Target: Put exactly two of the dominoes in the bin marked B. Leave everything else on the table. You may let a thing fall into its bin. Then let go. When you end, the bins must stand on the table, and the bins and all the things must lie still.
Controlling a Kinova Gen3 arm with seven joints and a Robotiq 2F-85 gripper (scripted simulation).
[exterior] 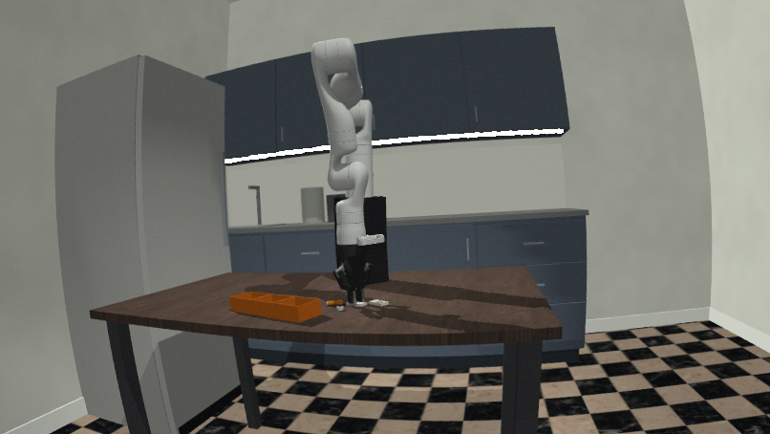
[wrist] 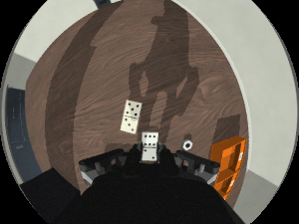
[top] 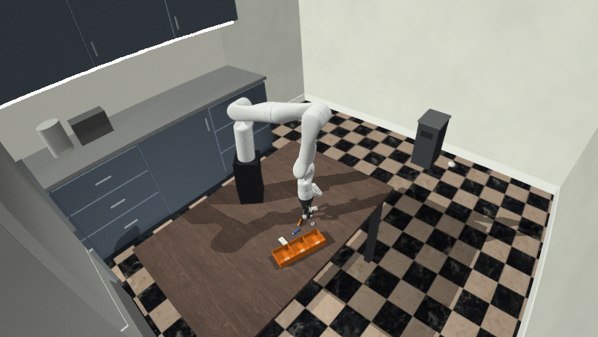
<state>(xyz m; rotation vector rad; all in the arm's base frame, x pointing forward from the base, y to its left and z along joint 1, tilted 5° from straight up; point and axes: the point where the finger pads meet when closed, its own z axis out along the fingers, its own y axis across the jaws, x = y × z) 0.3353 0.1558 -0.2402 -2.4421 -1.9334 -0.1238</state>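
My gripper (top: pixel 307 216) (exterior: pixel 355 300) (wrist: pixel 149 146) is down at the table top and is shut on a white domino (wrist: pixel 149 142) that lies flat on the wood. A second domino (wrist: pixel 130 115) (exterior: pixel 377 302) lies flat just beyond it. A third domino (top: pixel 283 240) lies beside the orange three-part bin (top: pixel 299 247) (exterior: pixel 274 306) (wrist: pixel 227 160). The bin stands on the table a short way from the gripper. Its letter marks are too small to read.
An orange battery (top: pixel 299 221) (exterior: pixel 334 302) and a blue battery (top: pixel 296 230) lie between the gripper and the bin. A small white ring (top: pixel 312 224) (exterior: pixel 340 309) (wrist: pixel 188 144) lies close to the fingers. The arm's black base (top: pixel 248 182) stands at the back of the table (top: pixel 200 276).
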